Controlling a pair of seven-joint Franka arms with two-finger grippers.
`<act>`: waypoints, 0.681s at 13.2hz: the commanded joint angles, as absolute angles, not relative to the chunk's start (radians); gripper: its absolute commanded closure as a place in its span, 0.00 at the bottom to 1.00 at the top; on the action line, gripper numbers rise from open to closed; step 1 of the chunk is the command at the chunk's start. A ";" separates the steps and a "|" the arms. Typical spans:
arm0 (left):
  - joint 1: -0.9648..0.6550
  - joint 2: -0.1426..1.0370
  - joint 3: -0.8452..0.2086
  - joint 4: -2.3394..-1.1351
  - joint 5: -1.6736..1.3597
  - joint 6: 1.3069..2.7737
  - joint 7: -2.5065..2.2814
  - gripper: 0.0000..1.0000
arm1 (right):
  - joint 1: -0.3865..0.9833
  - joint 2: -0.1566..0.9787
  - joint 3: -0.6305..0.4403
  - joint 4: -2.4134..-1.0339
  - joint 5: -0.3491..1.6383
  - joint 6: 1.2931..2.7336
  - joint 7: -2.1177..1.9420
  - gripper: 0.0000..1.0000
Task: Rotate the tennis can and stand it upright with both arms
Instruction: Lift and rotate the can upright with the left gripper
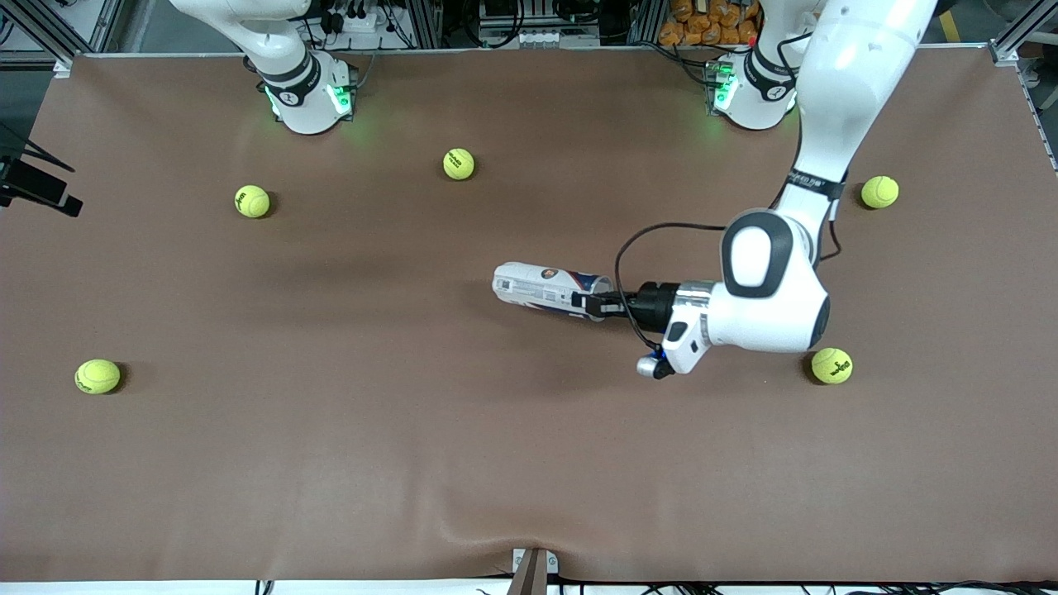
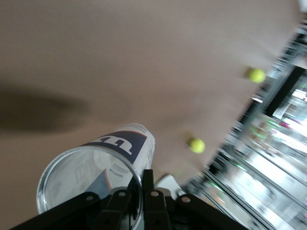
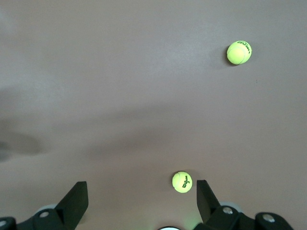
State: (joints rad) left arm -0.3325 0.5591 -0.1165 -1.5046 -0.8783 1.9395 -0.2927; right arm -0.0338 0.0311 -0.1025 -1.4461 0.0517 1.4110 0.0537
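1. The table [image 1: 331, 463] is a wide brown sheet with 5 tennis balls scattered on it, well apart from each other.
2. The left arm [image 1: 826, 107] reaches from its base to the middle of the table; the right arm [image 1: 273, 41] waits, raised well away from its own base.
3. The can [image 1: 545, 289] is at mid-table, roughly horizontal, its open mouth toward the left arm's end. A shadow shows under it, so it is lifted well clear of the table.
4. The left gripper [image 1: 602, 306] is pinching the can's rim at the mouth, 1 finger inside and 1 outside, as the left wrist view shows [image 2: 136, 196].
5. The right gripper [image 3: 139, 199] hangs high over the table with a ball in view below, fingers spread, holding nothing.
6. Judged step: the left arm has the can and is set to rotate it. Next, the can likely needs turning upright by the left arm alone, while the right arm stays still.
7. The nearest ball [image 1: 831, 365] is clear of that path.
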 commanded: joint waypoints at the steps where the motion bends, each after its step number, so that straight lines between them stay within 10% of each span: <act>1: -0.432 0.572 -0.107 -1.366 -0.631 1.951 -0.617 1.00 | -0.043 0.025 -0.098 -1.443 0.058 1.401 0.061 0.00; 9: -0.699 0.580 -0.054 -1.296 -0.052 1.965 -1.093 1.00 | -0.043 0.025 -0.098 -1.442 0.058 1.399 0.061 0.00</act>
